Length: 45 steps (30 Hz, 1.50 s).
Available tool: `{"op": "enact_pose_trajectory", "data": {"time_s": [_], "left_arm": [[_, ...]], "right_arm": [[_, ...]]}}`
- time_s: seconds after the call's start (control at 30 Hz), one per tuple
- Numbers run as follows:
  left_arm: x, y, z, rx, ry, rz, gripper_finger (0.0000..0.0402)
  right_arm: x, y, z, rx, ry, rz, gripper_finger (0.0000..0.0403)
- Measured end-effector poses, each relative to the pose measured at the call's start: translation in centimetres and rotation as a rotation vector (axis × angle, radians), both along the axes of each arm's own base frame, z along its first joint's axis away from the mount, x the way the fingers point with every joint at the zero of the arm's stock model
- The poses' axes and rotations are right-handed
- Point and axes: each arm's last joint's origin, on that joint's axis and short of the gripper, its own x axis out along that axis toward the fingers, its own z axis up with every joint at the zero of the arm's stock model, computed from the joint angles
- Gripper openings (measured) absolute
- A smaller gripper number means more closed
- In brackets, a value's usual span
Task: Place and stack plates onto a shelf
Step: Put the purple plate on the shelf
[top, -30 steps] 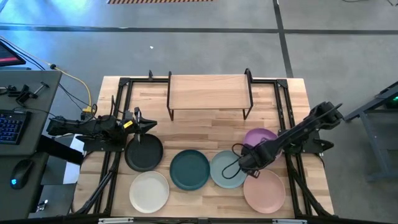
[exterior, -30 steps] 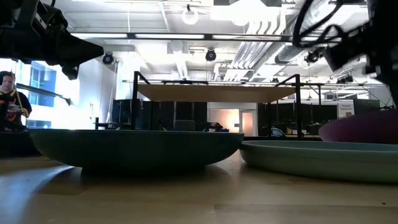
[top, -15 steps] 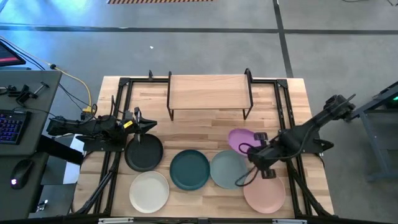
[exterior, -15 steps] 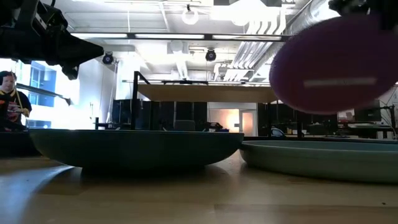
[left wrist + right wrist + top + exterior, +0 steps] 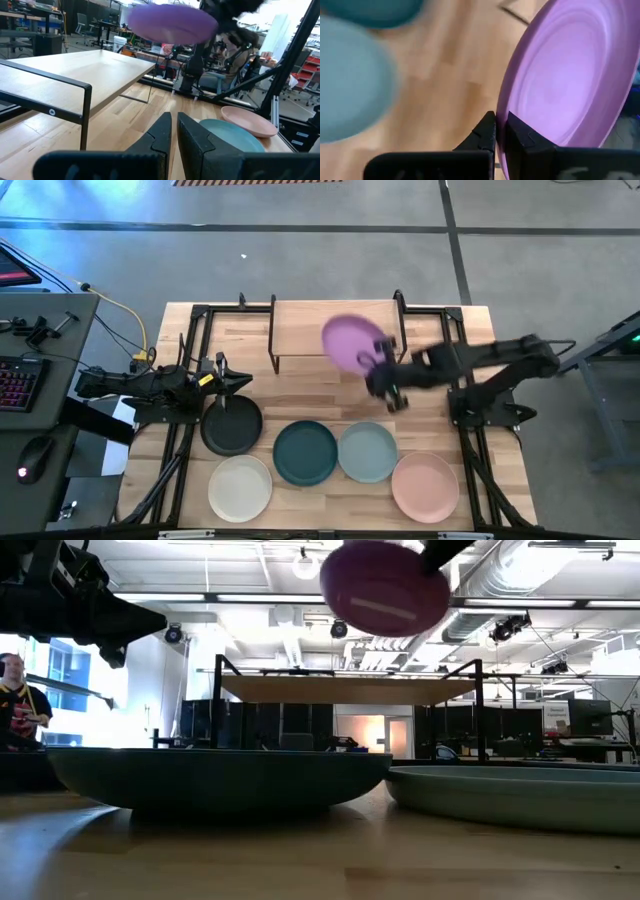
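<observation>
My right gripper [image 5: 380, 368] is shut on the purple plate [image 5: 350, 340], which is high in the air over the right front part of the light-wood shelf [image 5: 335, 328]. The plate also shows in the low view [image 5: 385, 585] and the left wrist view [image 5: 172, 24]. On the table lie the black plate [image 5: 232, 425], the dark teal plate [image 5: 305, 452], the pale blue-green plate [image 5: 368, 452], the pink plate [image 5: 425, 485] and the cream-white plate [image 5: 240, 487]. My left gripper [image 5: 238, 380] is shut and empty, just beyond the black plate's far edge. My right gripper pinches the purple plate's rim [image 5: 502, 120] between its two fingers, one on the upper face and one on the underside. The fingers come from the table's right and near side, pointing steeply down. The plate is lifted clear, tilted, above the shelf's height.
The shelf's black posts [image 5: 400, 300] stand at its ends, and its board top [image 5: 75, 70] is bare. Black frame rails [image 5: 195, 350] run along both sides of the table. A desk with a keyboard [image 5: 15, 380] stands off the table's left.
My right gripper has lifted the purple plate off the table at the right, swung it up and carried it toward the far left, over the shelf's right front. The plate has gone from lying on the table to being held tilted in the air.
</observation>
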Motion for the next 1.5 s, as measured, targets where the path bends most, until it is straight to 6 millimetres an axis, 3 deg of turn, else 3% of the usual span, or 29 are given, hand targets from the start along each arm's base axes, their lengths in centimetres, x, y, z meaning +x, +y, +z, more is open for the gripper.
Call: {"op": "enact_pose_trajectory", "data": {"time_s": [0.13,0.23,0.53,0.93,1.5], "left_arm": [[0.0,0.0,0.0,0.000,0.000,0.000,0.0021],[0.0,0.0,0.0,0.000,0.000,0.000,0.0021],[0.0,0.0,0.0,0.000,0.000,0.000,0.0021],[0.0,0.0,0.0,0.000,0.000,0.001,0.0021],[0.0,0.0,0.0,0.000,0.000,0.000,0.0021]], "right_arm": [[1.0,-5.5,-1.2,-0.008,0.041,-0.185,0.0000],[1.7,-7.3,-2.2,-0.011,0.115,-0.237,0.0000],[4.5,-8.2,-5.0,-0.049,0.207,-0.235,0.0000],[3.6,-11.3,-5.5,0.083,0.197,-0.472,0.0000],[3.6,-10.7,-5.6,0.159,0.201,-0.464,0.0000]]}}
